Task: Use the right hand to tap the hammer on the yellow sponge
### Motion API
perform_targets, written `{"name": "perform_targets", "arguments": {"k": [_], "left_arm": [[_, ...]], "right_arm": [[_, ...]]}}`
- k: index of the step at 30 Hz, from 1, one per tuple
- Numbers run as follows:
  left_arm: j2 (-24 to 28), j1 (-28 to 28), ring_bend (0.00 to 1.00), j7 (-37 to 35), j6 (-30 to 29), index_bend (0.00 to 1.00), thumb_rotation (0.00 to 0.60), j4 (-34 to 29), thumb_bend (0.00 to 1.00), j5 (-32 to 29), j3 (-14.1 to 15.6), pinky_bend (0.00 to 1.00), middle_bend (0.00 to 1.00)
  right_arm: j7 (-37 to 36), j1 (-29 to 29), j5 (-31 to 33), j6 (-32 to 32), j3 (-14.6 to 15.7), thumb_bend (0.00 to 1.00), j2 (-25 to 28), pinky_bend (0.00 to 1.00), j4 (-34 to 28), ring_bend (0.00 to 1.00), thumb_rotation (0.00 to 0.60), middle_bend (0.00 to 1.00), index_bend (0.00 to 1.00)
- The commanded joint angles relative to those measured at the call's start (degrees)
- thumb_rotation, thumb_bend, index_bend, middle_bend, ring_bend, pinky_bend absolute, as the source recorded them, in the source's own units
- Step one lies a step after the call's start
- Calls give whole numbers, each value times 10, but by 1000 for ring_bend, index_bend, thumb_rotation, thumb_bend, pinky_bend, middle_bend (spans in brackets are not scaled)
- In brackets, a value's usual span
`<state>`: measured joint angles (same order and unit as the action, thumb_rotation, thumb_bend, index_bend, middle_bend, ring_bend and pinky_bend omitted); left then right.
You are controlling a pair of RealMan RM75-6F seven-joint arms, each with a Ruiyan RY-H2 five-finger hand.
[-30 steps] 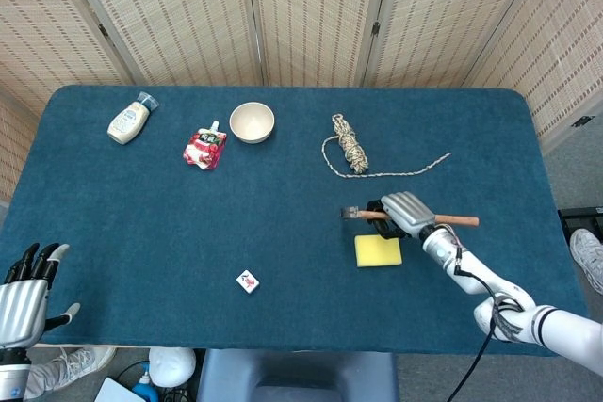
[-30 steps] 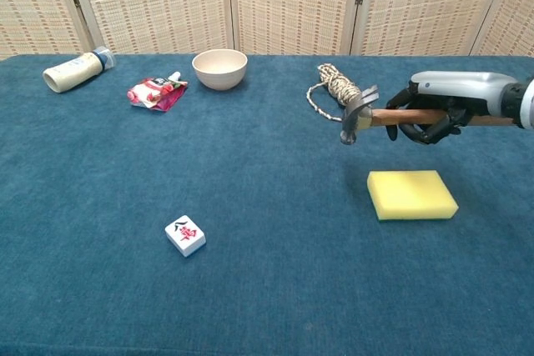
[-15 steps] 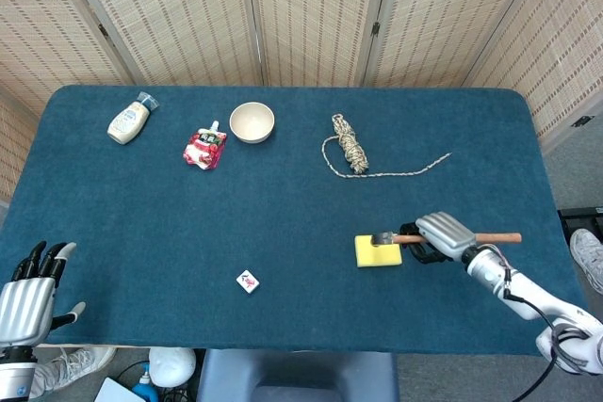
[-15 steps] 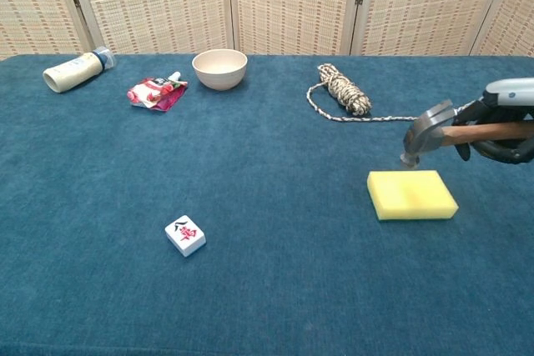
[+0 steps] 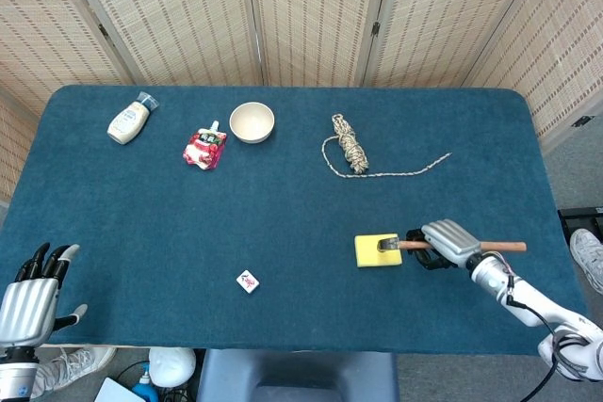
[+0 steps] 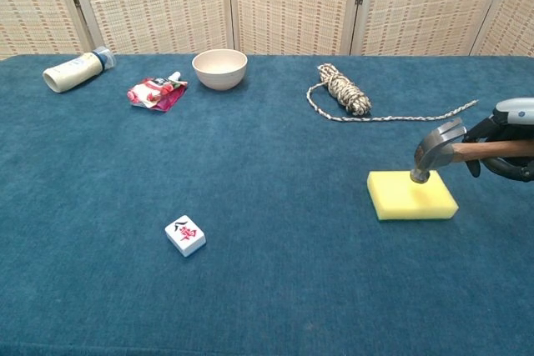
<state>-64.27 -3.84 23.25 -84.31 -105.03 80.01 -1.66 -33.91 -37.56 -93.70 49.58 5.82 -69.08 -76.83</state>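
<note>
Carried across level, the hammer [image 6: 437, 150] now has its head down on the yellow sponge [image 6: 412, 195], which lies near the table's front right. Nearest the robot, the left hand [image 5: 26, 298] hangs idle off the front edge, fingers spread and empty. Further out, the right hand [image 5: 454, 241] wraps the wooden handle. Pressing harder could dent the foam or skid the sponge sideways; a loose grip might let the head twist. Beyond lies the rope [image 5: 350, 149].
</note>
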Motion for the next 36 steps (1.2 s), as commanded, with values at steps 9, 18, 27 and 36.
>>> {"name": "perform_targets", "arguments": {"k": [9, 18, 27, 36], "left_arm": [[-1, 5, 65, -14, 0, 147, 600, 12, 199, -4, 5, 204, 180], [-3, 5, 65, -21, -7, 139, 600, 16, 199, 4, 3, 203, 180], [-6, 4, 65, -21, -3, 135, 600, 19, 199, 2, 5, 203, 180], [-6, 3, 65, -20, 2, 135, 600, 21, 199, -1, 6, 203, 180]], "right_arm": [[41, -14, 29, -49, -4, 962, -18, 847, 7, 805, 600, 840, 848], [0, 5, 6, 43, -20, 962, 13, 847, -39, 805, 600, 840, 848], [18, 0, 19, 4, -11, 962, -18, 847, -2, 805, 600, 840, 848], [31, -7, 36, -48, -1, 962, -54, 847, 45, 805, 600, 840, 848]]}}
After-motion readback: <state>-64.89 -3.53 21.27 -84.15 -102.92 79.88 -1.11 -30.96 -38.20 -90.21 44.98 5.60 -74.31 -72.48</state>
